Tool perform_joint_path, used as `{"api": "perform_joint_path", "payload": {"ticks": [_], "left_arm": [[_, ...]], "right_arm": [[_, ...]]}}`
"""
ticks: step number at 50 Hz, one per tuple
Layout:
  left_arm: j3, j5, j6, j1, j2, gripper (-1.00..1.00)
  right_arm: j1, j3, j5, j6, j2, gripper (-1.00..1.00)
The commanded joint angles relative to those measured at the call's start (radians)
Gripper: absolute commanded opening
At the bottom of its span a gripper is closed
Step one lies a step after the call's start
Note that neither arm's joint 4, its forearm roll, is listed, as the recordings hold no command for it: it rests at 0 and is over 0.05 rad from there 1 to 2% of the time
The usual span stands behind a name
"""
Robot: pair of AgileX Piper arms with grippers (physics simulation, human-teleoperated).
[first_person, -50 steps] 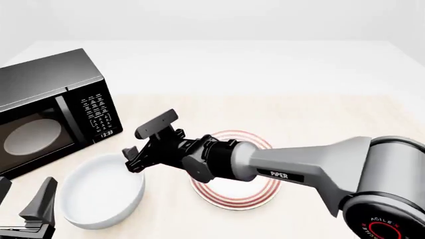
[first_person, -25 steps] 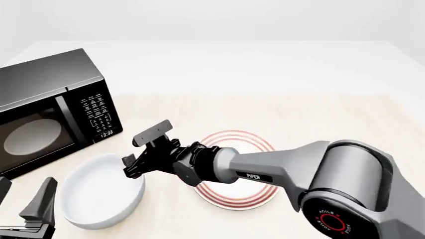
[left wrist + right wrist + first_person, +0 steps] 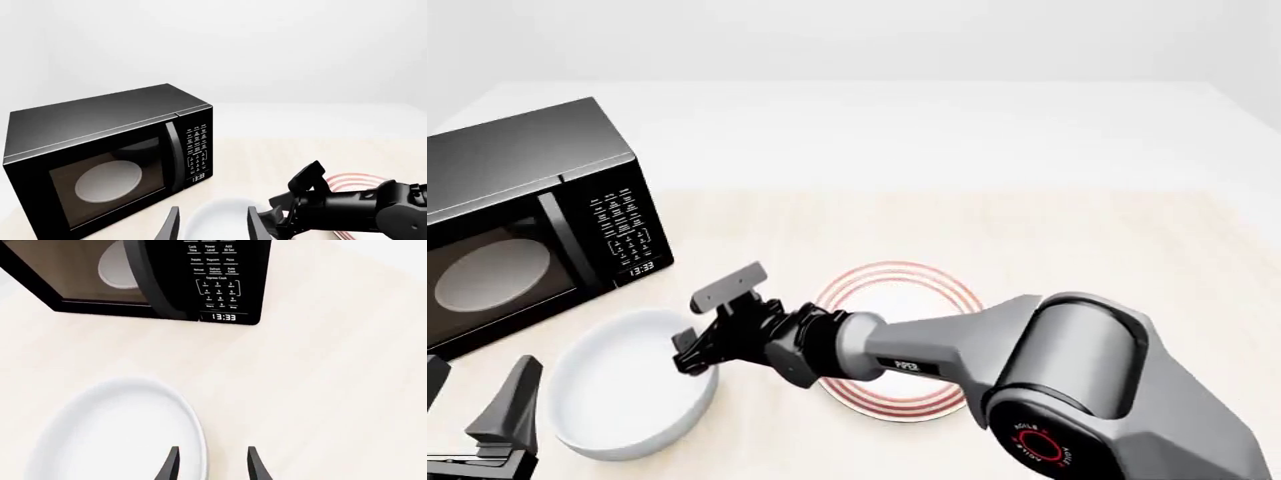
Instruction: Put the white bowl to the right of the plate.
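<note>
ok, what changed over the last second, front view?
The right gripper came lower and farther from the camera, settling open at the right rim of the white bowl, one finger on each side of it; nothing gripped yet. Bowl, plate, microwave and left gripper stayed put.

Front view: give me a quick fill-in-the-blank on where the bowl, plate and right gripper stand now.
1. The white bowl lies to the ____ of the plate.
2. The right gripper is open at the bowl's ____.
3. The microwave clock reads ____.
4. The left gripper holds ____.

Missing words: left; rim; 13:33; nothing
</note>
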State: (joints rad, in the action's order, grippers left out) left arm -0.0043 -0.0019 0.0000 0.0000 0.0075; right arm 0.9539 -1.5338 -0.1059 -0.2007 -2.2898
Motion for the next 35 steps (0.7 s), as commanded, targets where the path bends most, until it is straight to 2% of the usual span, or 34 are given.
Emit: {"api": "perform_joint_path", "payload": {"ticks": [1,23,24,35], "left_arm": [[0.000,0.000,0.000,0.000,0.000,1.00],[0.000,0.000,0.000,0.000,0.000,1.00],[0.000,0.000,0.000,0.000,0.000,1.00],[0.000,0.000,0.000,0.000,0.000,1.00]], "right_arm": [[0.007,-0.016,-0.002,-0.021,-0.036,1.00],[0.023,-0.030,-0.004,-0.041,-0.075,1.00],[0.021,-0.029,-0.004,-0.035,-0.074,-1.00],[0.019,-0.013,0.008,-0.021,-0.043,-1.00]]}}
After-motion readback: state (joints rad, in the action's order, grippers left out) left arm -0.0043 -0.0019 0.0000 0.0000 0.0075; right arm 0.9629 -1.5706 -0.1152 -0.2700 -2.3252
